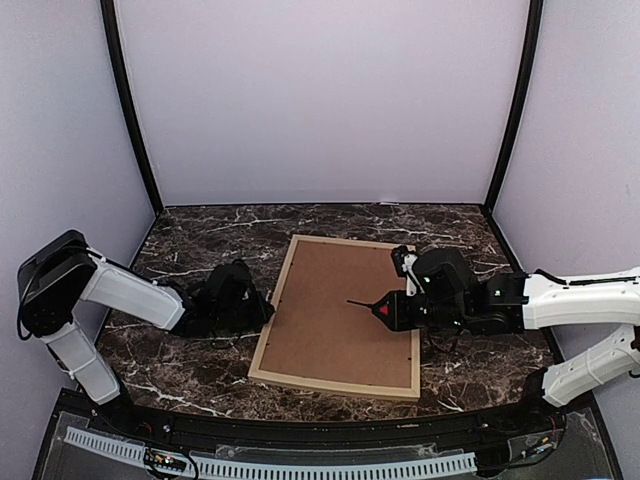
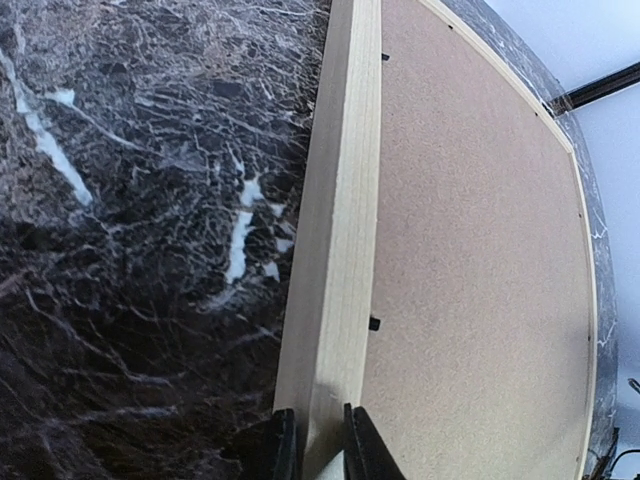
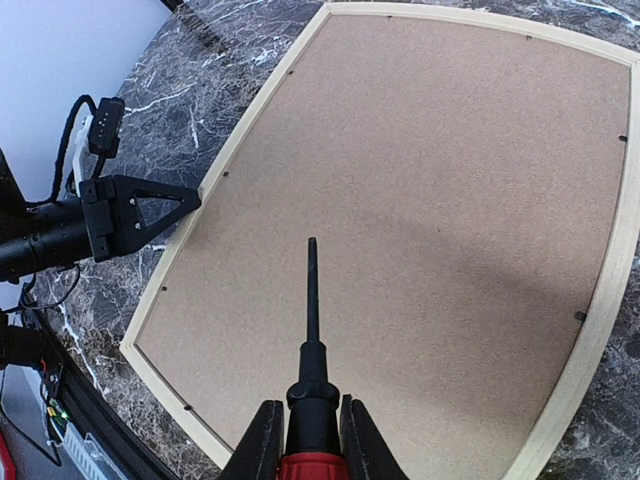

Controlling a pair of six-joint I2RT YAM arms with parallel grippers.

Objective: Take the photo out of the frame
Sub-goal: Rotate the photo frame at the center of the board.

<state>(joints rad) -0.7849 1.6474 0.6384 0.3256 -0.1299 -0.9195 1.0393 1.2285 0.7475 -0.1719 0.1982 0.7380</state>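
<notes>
The frame [image 1: 335,384], of thin light wood, lies face down on the marble table. A brown backing board [image 1: 340,310] fills it, and the photo is hidden beneath. My left gripper [image 2: 320,445] is shut on the frame's left moulding [image 2: 340,220], one finger on each side. My right gripper [image 3: 311,430] is shut on a screwdriver [image 3: 312,340] with a red handle and a black shaft. The shaft points left over the middle of the backing board [image 3: 430,200], a little above it.
Small black retaining tabs [image 3: 580,316] sit along the frame's inner edge, one close to my left fingers [image 2: 374,323]. Dark marble table [image 1: 200,370] surrounds the frame. Pale walls stand behind and at both sides.
</notes>
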